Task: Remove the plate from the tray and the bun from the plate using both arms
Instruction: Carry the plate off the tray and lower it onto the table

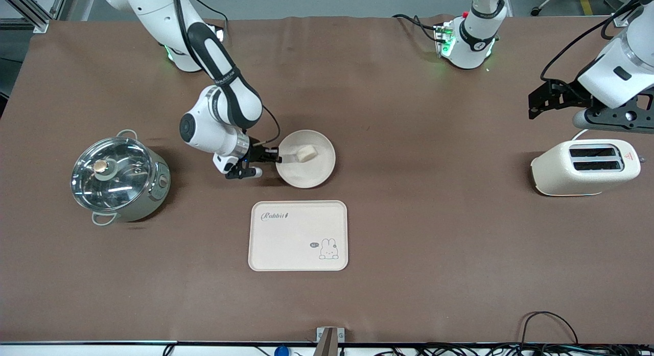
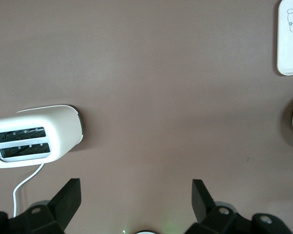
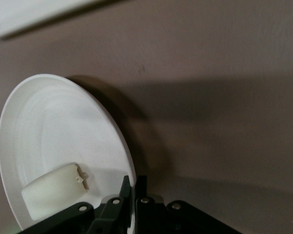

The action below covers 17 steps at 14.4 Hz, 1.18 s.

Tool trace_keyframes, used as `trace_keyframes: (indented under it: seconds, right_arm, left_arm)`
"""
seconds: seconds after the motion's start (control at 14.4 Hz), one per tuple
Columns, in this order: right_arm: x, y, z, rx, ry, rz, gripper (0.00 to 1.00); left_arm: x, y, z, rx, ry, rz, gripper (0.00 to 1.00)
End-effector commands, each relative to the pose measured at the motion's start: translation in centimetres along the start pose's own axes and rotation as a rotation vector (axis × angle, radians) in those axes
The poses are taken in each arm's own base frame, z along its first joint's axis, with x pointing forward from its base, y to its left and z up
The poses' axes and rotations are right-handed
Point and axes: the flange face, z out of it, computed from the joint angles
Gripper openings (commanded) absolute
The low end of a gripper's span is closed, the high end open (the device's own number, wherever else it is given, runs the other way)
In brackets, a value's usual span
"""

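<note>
Right gripper clamped on the 9 o'clock rim of the plate, off the tray with bun aboard, carrying it; left gripper waits spread above toaster.

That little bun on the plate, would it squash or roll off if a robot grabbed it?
The bun looks pale and soft, so pinching fingers would probably dent it. Its oblong shape lies flat, so it seems unlikely to roll far. The plate is shallow with a raised rim, and the right end effector is shut on that rim, so tilting might let the bun slide.
</note>
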Motion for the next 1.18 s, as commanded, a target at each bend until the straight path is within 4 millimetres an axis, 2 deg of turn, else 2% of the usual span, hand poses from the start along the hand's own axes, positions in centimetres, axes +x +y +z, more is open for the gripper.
trace_keyframes:
  seconds: [0.0,0.42,0.63,0.7,0.77,0.84,0.9,1.04,1.11]
  right_arm:
    - [-2.9,0.7,-0.3,0.004,0.005,-0.02,0.0]
    - [-5.7,2.5,-1.2,-0.014,-0.02,-0.039,0.0]
    - [-6.4,3.1,-1.2,-0.02,-0.028,-0.036,0.0]
    - [-6.4,3.1,-1.2,-0.021,-0.03,-0.031,0.04]
    - [-6.3,3.1,-1.1,-0.019,-0.031,-0.023,0.4]
    - [-6.3,3.1,-1.1,-0.019,-0.029,-0.021,0.89]
    - [-6.2,3.0,-1.2,-0.017,-0.027,-0.021,1.0]
    - [-5.9,2.6,-1.8,-0.005,-0.017,-0.018,1.0]
    - [-5.4,2.0,-3.0,0.015,0.006,-0.016,1.0]
  left_arm:
    - [0.1,0.1,-0.1,-0.009,-0.007,0.019,1.0]
    - [0.0,0.3,-0.2,-0.007,-0.007,0.022,1.0]
    - [0.1,0.3,-0.1,-0.006,-0.009,0.018,1.0]
    - [0.2,0.4,0.1,-0.005,-0.011,0.015,1.0]
    - [0.2,0.4,0.1,-0.005,-0.011,0.012,1.0]
    - [0.4,0.4,0.4,-0.004,-0.017,0.012,1.0]
    - [0.5,0.5,0.7,-0.004,-0.021,0.014,1.0]
    - [0.6,0.6,0.8,-0.004,-0.023,0.014,1.0]
    - [0.7,0.6,0.8,-0.004,-0.023,0.015,1.0]
